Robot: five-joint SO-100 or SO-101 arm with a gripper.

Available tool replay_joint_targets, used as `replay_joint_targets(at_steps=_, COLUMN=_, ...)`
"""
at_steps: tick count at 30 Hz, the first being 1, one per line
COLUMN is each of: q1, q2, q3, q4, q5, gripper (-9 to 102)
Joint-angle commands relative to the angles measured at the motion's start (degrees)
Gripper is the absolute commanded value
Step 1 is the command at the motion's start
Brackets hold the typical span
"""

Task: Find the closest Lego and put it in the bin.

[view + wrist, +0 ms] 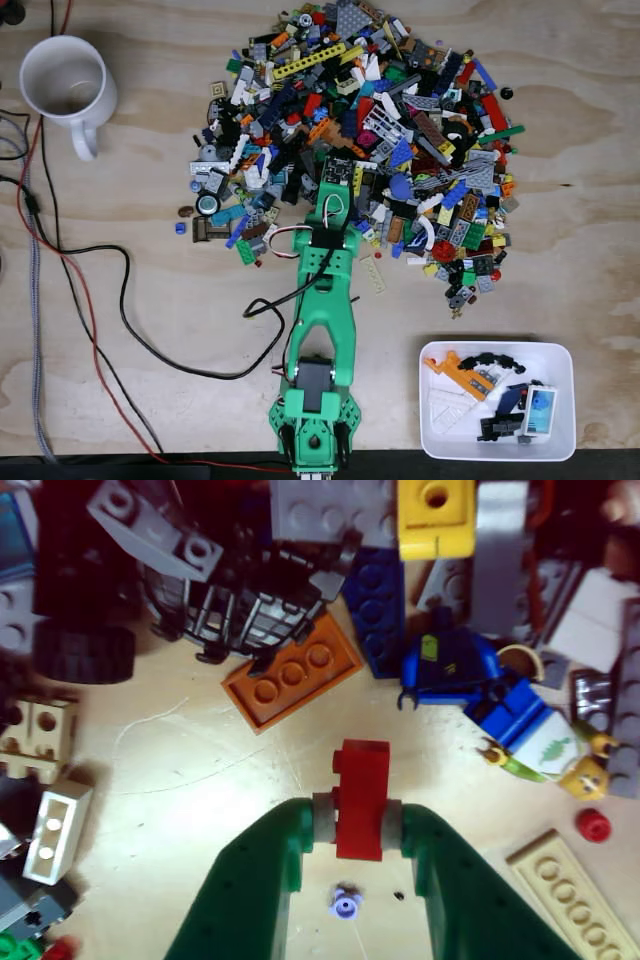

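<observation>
In the wrist view my green gripper point(358, 825) is shut on a small red Lego piece point(360, 795), pinched between the grey pads, just above the wooden table. An orange plate point(293, 680) and a blue minifigure point(448, 665) lie just ahead of it. In the fixed view the green arm point(325, 300) reaches up from the bottom edge and its gripper end point(337, 175) sits at the lower edge of the big Lego pile point(365, 130). The white bin point(497, 400) stands at the bottom right, right of the arm, holding several pieces.
A white mug point(66, 85) stands at the top left. Black and red cables point(90, 300) trail across the left of the table. In the wrist view a tan plate point(565, 895) and a tiny lilac stud point(346, 906) lie near the fingers.
</observation>
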Motion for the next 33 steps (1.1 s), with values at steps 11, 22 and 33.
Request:
replay_joint_targets(at_steps=11, q1=45.2, q2=32.0, q3=-3.6, q4=11.5, q5=-4.9, gripper=0)
replay_joint_targets(at_steps=22, q1=81.7, q2=27.0, q3=-1.3, q4=9.1, q5=-12.0, gripper=0)
replay_joint_targets(at_steps=33, q1=77.8, q2=30.0, q3=1.3, q4=1.3, q5=-7.6, gripper=9)
